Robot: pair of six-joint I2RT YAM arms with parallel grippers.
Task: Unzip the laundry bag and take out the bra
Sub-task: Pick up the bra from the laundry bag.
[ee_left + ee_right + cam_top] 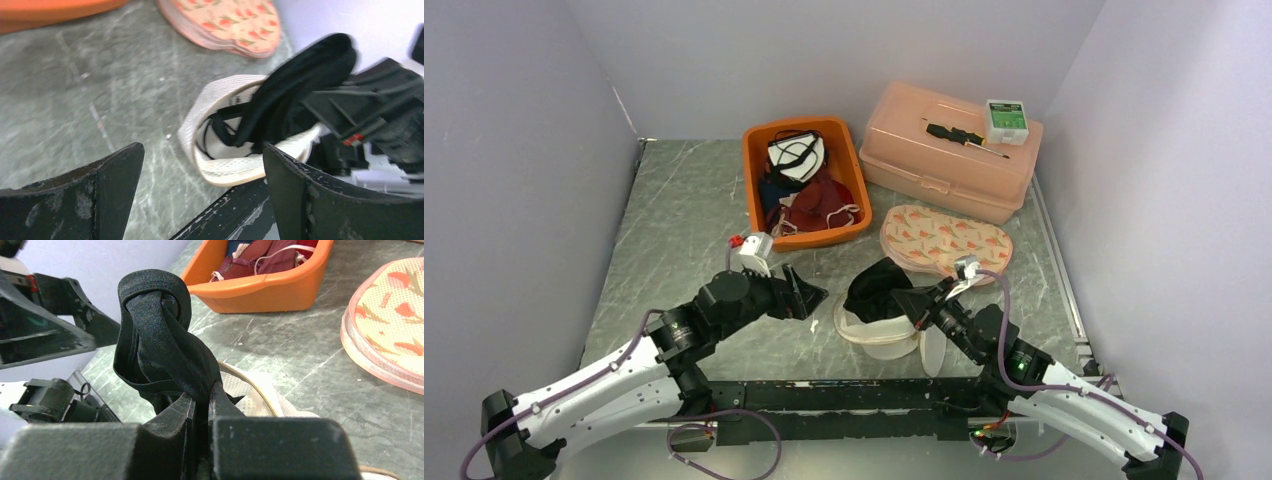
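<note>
No writing can be read in any of the views. The small green-and-white box (1005, 120) lying on the lid of the pink case (944, 150) has a printed face, a green band above and white below, but whatever lettering it carries is too small to make out.

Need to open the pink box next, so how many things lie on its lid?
2. A screwdriver lies across the middle of the pink box lid; a small green-and-white box stands at its far right corner. Nothing seems hidden.
</note>
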